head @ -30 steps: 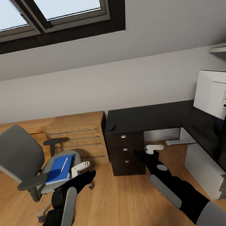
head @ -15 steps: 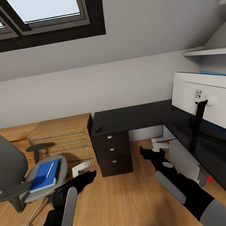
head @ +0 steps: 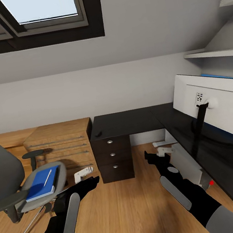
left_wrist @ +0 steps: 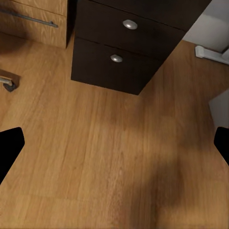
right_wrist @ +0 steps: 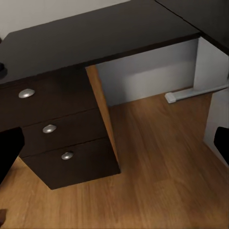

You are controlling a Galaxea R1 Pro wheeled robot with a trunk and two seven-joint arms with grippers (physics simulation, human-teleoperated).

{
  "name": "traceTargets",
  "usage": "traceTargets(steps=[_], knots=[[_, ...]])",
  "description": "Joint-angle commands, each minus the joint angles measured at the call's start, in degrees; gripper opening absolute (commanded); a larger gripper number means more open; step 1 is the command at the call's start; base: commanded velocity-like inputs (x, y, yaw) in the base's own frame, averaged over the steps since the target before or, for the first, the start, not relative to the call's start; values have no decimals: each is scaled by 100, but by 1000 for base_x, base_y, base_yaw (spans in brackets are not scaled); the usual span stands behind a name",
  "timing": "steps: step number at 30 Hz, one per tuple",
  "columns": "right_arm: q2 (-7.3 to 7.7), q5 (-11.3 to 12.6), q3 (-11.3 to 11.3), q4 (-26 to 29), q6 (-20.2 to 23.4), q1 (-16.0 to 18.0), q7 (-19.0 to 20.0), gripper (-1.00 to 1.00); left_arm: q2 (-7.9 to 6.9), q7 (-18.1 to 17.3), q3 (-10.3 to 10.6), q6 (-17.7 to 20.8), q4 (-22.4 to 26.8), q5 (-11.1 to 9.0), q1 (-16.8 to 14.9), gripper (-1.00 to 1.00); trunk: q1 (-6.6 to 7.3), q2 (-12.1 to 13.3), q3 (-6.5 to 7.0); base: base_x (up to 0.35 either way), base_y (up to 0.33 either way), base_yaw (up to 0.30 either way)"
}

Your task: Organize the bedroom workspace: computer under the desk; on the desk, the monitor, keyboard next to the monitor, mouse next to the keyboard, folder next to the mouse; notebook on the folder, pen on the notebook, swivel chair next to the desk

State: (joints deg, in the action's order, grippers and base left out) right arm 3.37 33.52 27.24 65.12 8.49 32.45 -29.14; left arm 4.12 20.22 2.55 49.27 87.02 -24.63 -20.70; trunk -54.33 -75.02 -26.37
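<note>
Dark wood desk (head: 132,119) runs along the wall and turns down my right, with the white monitor (head: 221,103) standing on that side and a small dark mouse (head: 98,134) on its near-left corner. The chair (head: 13,180) sits well apart on my left, carrying the blue folder (head: 40,183) with a pen (head: 47,177) on top. I hold both arms low over the floor; left gripper (head: 83,173) and right gripper (head: 161,151) both have jaws spread wide, empty.
</note>
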Motion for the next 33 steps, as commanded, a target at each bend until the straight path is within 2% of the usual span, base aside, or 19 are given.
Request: traceTargets(steps=[1,8,19,33], knots=[[9,22,19,10,21,7,-44,100,1,58,4,15,6,-60,-4,100,0,-4,-7,0,0,-5],[2,15,32,10,2,7,-27,100,1,54,3,12,8,-53,-4,100,0,-4,-7,-41,0,-2],[2,14,52,32,15,7,-13,100,-1,75,0,12,8,-40,-4,100,0,-4,-7,-303,-22,0],[4,11,37,28,30,7,-12,100,-2,87,-1,12,8,-33,-4,100,0,-4,-7,-258,-219,0]])
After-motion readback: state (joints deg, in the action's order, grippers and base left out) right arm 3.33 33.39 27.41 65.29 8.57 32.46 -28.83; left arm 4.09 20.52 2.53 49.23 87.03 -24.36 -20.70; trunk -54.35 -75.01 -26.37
